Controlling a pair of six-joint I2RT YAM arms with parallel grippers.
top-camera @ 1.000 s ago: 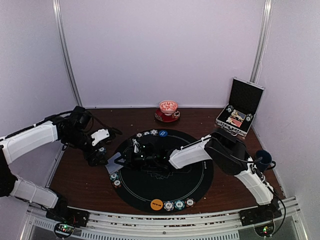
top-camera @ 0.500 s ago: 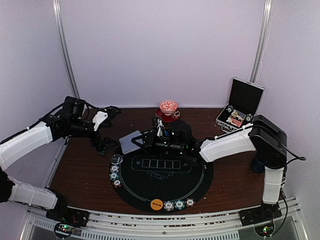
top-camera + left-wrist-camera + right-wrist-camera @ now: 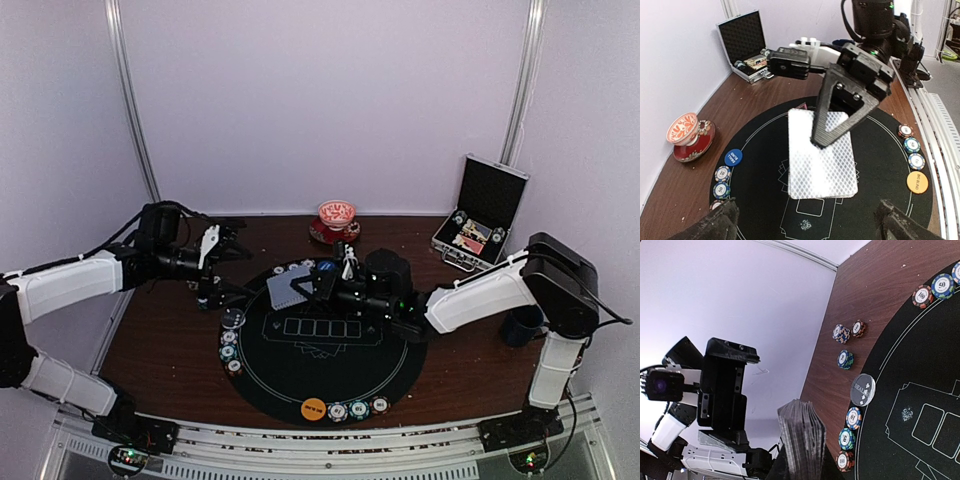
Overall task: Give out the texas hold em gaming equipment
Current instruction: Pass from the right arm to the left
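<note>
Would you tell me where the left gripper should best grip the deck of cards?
Probably the free end of the deck, nearest the open left gripper, coming from that side, one finger on each flat face. The right gripper pinches the far half, so only that near end is clear.

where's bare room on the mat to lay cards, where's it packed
Bare: the mat's middle around the card boxes, and its right side; the table front left. Crowded: the left rim, with chips and the clear disc; the near rim, with the orange disc and more chips; the far rim, with the blue disc, where the deck hangs.
</note>
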